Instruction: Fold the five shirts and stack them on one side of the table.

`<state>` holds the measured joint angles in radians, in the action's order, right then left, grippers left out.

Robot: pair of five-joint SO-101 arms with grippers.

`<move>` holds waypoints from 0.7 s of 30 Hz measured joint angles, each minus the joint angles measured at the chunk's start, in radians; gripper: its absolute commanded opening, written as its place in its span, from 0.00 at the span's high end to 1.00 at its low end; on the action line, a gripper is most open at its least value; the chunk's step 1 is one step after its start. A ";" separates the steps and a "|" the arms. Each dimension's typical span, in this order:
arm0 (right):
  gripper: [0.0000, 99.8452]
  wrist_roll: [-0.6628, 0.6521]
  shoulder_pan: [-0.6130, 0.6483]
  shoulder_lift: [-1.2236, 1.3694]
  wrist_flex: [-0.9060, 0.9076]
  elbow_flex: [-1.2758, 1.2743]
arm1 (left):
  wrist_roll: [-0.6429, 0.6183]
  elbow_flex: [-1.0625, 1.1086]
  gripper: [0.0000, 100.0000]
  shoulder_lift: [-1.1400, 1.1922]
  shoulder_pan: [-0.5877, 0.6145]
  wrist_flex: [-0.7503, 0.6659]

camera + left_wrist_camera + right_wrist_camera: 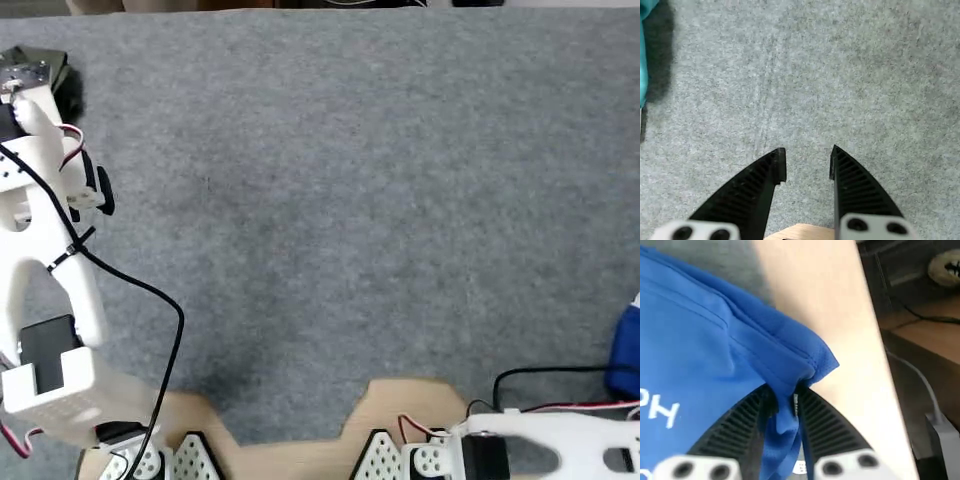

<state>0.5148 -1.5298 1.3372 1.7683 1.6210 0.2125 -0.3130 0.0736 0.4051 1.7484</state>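
Observation:
A blue shirt [700, 350] with white print hangs over the table's right edge, and a corner of this blue shirt [626, 352] shows in the high view. My right gripper [785, 402] is shut on a bunched fold of its hem. My left gripper [807, 162] is open over bare grey felt with nothing between its fingers. In the high view the left gripper [28, 72] sits at the left side of the table. A teal shirt [643, 55] lies just beside it at the left wrist view's edge.
Grey felt [350, 200] covers the table. A wooden strip [300, 450] runs along the near edge by the arm bases. Beyond the table's right edge [840, 315] lie a wooden floor and cables [920, 380].

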 measured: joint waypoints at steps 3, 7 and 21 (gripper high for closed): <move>0.99 -0.008 -0.023 0.035 0.000 0.000 | 0.000 0.000 0.85 0.000 0.000 0.000; 0.99 -0.014 -0.026 0.066 0.000 0.017 | 0.000 0.000 0.85 0.000 0.000 0.000; 0.57 -0.175 -0.020 0.068 0.000 0.023 | 0.000 0.000 0.85 0.000 0.000 0.000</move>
<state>0.3399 -1.5497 1.4047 1.7683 1.6441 0.2125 -0.3130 0.0736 0.4051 1.7484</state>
